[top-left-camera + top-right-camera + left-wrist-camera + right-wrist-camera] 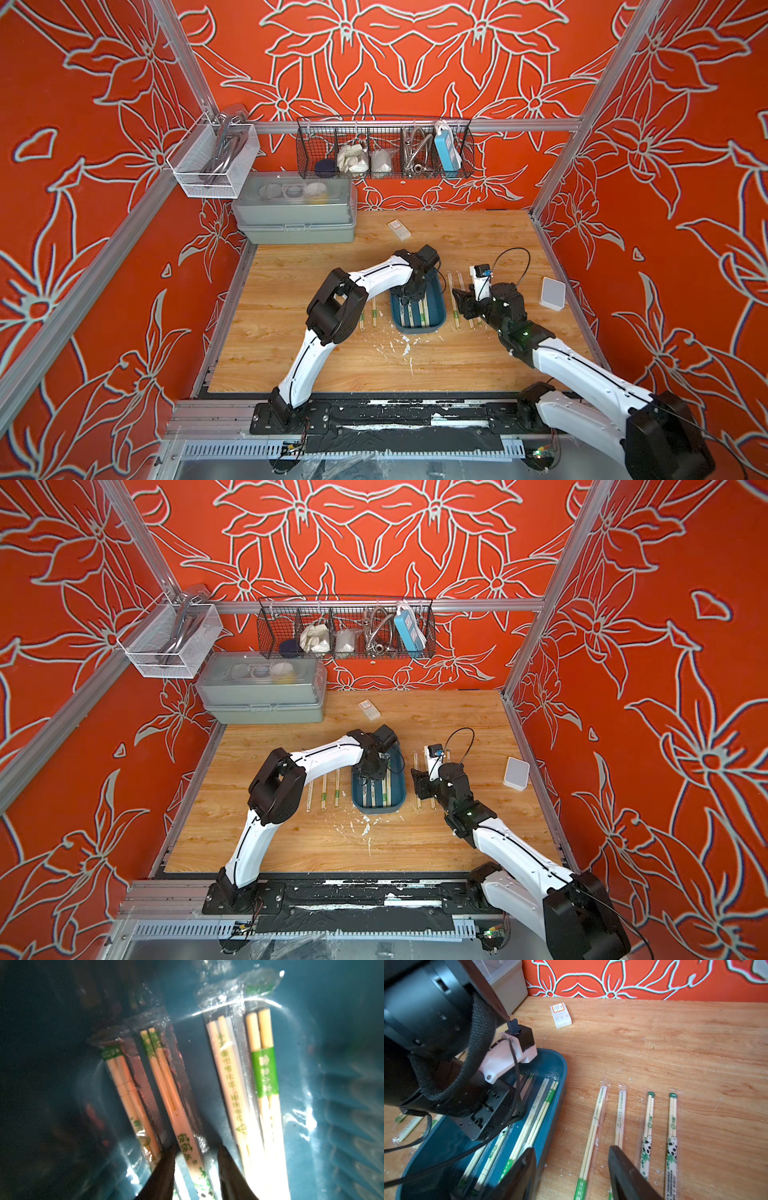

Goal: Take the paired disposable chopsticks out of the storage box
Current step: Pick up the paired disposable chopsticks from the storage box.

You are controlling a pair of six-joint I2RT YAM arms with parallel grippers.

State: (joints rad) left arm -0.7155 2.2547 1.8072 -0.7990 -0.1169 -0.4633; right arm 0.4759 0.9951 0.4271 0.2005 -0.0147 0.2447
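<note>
Currently the left gripper [197,1146] is down inside the storage box [332,1022]. Its dark fingers [164,1169] stand partly apart and straddle one sleeved pair of the paired disposable chopsticks [186,1147]. Whether they press on that sleeve or merely flank it cannot be told. The left wrist view shows four sleeved pairs lying lengthwise on the box floor, each with green print or a green band.

The right gripper [572,1150] hangs above the surface [675,1043], just beside the box's right wall. Its jaws are well apart and hold nothing, and one pair on the surface lies below the gap.

Outside the box, four pairs [648,1126] lie side by side on the surface to its right. Three pairs [324,791] lie to its left in a top view. All run roughly parallel to the box.

Other containers:
- A grey lidded case [297,216] sits at the back-left corner of the surface, with pale round items showing through its lid.
- A black wire basket [384,124] hangs on the rear rail and holds white bundles, a coiled metal hose [415,151] and a blue power strip [446,151].
- A white mesh basket [195,183] on the left rail holds metal pieces.

A small white box [399,230] lies near the back of the surface, and a white block [552,293] lies near its right edge.
</note>
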